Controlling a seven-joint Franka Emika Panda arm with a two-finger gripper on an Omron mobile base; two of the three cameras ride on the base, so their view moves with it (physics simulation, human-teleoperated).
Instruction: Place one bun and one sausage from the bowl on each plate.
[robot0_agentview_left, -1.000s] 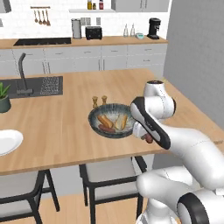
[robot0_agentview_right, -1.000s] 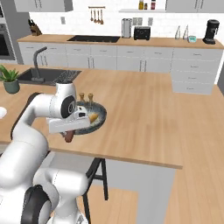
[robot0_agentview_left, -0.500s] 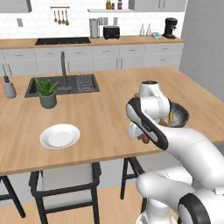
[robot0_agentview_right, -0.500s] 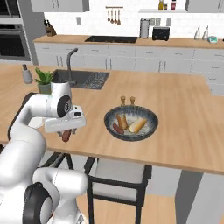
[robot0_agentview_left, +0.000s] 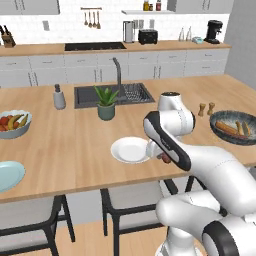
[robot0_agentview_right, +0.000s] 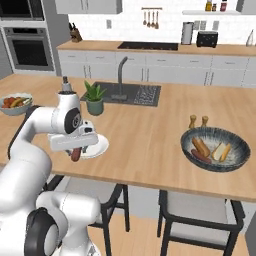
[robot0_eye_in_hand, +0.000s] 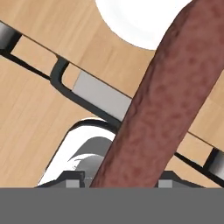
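Observation:
My gripper (robot0_agentview_left: 163, 156) is shut on a dark red sausage (robot0_agentview_left: 165, 159), which hangs just off the front right rim of the white plate (robot0_agentview_left: 129, 150). In the right base view the gripper (robot0_agentview_right: 75, 149) holds the sausage (robot0_agentview_right: 76, 154) at the left front of that plate (robot0_agentview_right: 99, 146). The hand view has the sausage (robot0_eye_in_hand: 166, 100) running up across the picture, with the white plate (robot0_eye_in_hand: 131, 22) beyond it. The dark bowl (robot0_agentview_right: 188, 138) sits far to the right with buns (robot0_agentview_right: 201, 146) and another sausage (robot0_agentview_right: 199, 156) inside. A pale teal plate (robot0_agentview_left: 7, 175) lies at the far left.
A potted plant (robot0_agentview_left: 106, 103) and the sink (robot0_agentview_left: 132, 92) stand behind the white plate. A fruit bowl (robot0_agentview_left: 13, 124) is at the left and a soap dispenser (robot0_agentview_left: 59, 97) near the sink. Two shakers (robot0_agentview_left: 206, 108) stand by the dark bowl. Stools (robot0_agentview_left: 135, 195) sit under the counter edge.
The base has driven left, so the whole scene has slid right: the dark bowl is now far right and the white plate is beside the gripper. The sausage stays gripped.

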